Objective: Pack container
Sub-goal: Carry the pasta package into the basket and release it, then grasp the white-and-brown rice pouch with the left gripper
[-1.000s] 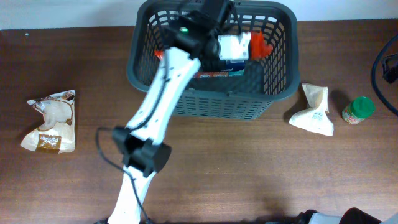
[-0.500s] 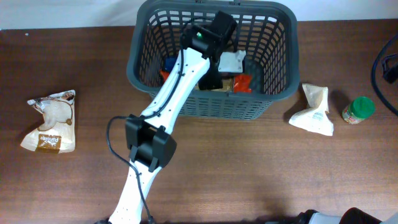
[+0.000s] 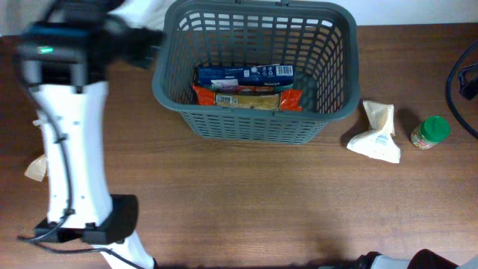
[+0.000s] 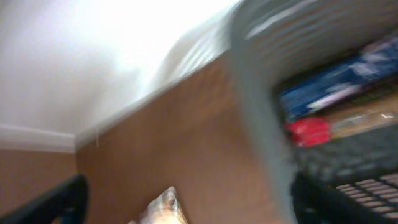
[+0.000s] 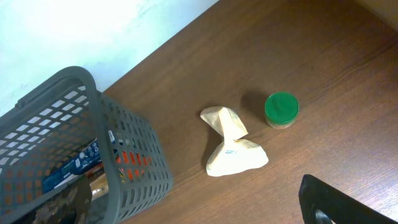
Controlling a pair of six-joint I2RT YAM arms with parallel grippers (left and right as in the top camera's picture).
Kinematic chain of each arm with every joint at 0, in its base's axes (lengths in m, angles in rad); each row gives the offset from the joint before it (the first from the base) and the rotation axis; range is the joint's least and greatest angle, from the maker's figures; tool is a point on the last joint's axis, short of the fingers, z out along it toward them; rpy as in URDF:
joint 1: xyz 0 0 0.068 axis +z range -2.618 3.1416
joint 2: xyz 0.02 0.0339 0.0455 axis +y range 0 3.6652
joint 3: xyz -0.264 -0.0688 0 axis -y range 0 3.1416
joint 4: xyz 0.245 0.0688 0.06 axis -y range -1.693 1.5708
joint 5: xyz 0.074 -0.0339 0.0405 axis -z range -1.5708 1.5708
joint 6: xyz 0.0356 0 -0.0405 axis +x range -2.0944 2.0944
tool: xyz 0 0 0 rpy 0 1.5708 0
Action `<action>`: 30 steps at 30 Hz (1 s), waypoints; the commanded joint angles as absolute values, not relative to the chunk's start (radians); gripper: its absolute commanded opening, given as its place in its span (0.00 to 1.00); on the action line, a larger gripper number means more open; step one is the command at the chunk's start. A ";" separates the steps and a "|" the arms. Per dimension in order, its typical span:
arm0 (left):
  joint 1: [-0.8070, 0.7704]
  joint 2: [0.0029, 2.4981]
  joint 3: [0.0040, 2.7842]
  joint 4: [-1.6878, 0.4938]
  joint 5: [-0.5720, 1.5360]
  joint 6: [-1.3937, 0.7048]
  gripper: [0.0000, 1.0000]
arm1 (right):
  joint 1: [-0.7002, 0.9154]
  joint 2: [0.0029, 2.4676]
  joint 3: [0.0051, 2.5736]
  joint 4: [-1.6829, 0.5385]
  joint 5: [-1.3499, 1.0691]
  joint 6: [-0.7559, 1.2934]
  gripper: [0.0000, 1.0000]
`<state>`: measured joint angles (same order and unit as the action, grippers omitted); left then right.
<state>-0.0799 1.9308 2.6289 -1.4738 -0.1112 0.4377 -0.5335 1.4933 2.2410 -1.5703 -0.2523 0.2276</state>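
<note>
Left arm (image 3: 71, 149) swung out of the container (image 3: 254, 127), which sits far-centre on the bench (image 3: 261, 202), toward the snack bag (image 4: 163, 208); left end effector (image 4: 193, 202) fingers apart, empty, so suggest centring over the bag and pinching mid-body.

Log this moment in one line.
container: blue box, red-tan packet inside | right of it: cream pouch, green-lidded jar | left tool: open, empty, left of container

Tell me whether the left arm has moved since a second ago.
Yes. The left arm swung out of the container and is now to its left.
</note>
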 commanded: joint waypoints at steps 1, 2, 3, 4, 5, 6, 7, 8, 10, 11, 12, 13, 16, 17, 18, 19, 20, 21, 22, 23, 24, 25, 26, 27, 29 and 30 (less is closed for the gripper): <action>0.096 1.981 2.597 -1.534 -0.101 0.149 0.84 | -0.539 1.495 2.243 -1.568 -0.250 0.222 0.98; 0.156 1.989 2.579 -1.554 -0.101 0.126 0.84 | -0.539 1.495 2.243 -1.568 -0.250 0.221 0.99; 0.196 1.996 2.563 -1.565 -0.100 0.118 0.84 | -0.539 1.495 2.243 -1.568 -0.250 0.222 0.99; 0.244 2.002 2.539 -1.575 -0.091 0.116 0.84 | -0.539 1.495 2.243 -1.568 -0.250 0.222 0.99; 0.278 2.009 2.514 -1.579 -0.081 0.116 0.85 | -0.539 1.495 2.243 -1.568 -0.250 0.221 0.99; 0.321 2.016 2.482 -1.581 -0.062 0.117 0.91 | -0.539 1.495 2.243 -1.568 -0.250 0.222 0.99; 0.375 2.028 2.431 -1.582 -0.024 0.117 0.99 | -0.539 1.495 2.243 -1.568 -0.250 0.222 0.99; 0.408 2.036 2.396 -1.584 -0.001 0.117 1.00 | -0.539 1.495 2.243 -1.568 -0.250 0.222 0.99; 0.482 2.055 2.288 -1.571 0.016 0.117 0.99 | -0.539 1.495 2.243 -1.568 -0.250 0.221 0.99; 0.502 2.061 2.249 -1.554 0.016 0.118 0.99 | -0.539 1.495 2.243 -1.568 -0.250 0.222 0.99; 0.521 2.065 2.205 -1.529 0.016 0.118 0.99 | -0.539 1.495 2.243 -1.568 -0.250 0.221 0.98; 0.538 2.070 2.163 -1.499 0.019 0.124 0.99 | -0.539 1.495 2.243 -1.568 -0.250 0.222 0.99; 0.580 2.088 2.047 -1.413 0.069 0.185 0.99 | -0.539 1.495 2.243 -1.568 -0.250 0.221 0.99; 0.591 2.099 2.018 -1.381 0.090 0.204 0.99 | -0.539 1.495 2.243 -1.568 -0.250 0.222 0.99; 0.600 2.118 1.993 -1.342 0.108 0.234 0.99 | -0.539 1.495 2.243 -1.568 -0.250 0.222 0.99; 0.604 2.130 1.986 -1.328 0.112 0.251 0.99 | -0.539 1.495 2.243 -1.568 -0.250 0.222 0.99; 0.605 2.159 1.982 -1.303 0.113 0.268 0.99 | -0.539 1.495 2.243 -1.568 -0.250 0.221 0.99; 0.605 2.174 1.982 -1.290 0.115 0.268 0.99 | -0.539 1.495 2.243 -1.568 -0.250 0.222 0.99; 0.605 2.189 1.982 -1.278 0.118 0.268 0.99 | -0.539 1.495 2.243 -1.568 -0.250 0.222 0.99; 0.603 2.205 1.982 -1.269 0.117 0.268 0.99 | -0.539 1.495 2.243 -1.568 -0.250 0.222 0.99; 0.602 2.219 1.982 -1.264 0.117 0.268 0.99 | -0.539 1.495 2.243 -1.568 -0.250 0.222 0.99; 0.601 2.237 1.982 -1.262 0.116 0.268 0.99 | -0.539 1.495 2.243 -1.568 -0.250 0.222 0.99; 0.600 2.256 1.982 -1.262 0.115 0.268 0.99 | -0.539 1.495 2.243 -1.568 -0.250 0.221 0.99; 0.600 2.273 1.982 -1.263 0.115 0.267 0.99 | -0.539 1.495 2.243 -1.568 -0.250 0.222 0.99; 0.601 2.327 1.982 -1.257 0.077 0.265 0.99 | -0.539 1.495 2.243 -1.568 -0.250 0.222 0.99; 0.601 2.344 1.982 -1.255 0.057 0.262 0.99 | -0.539 1.495 2.243 -1.568 -0.250 0.222 0.99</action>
<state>0.6006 2.2673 1.9858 -1.2640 0.0910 0.2447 -0.5335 1.4933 2.2410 -1.5703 -0.2523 0.2283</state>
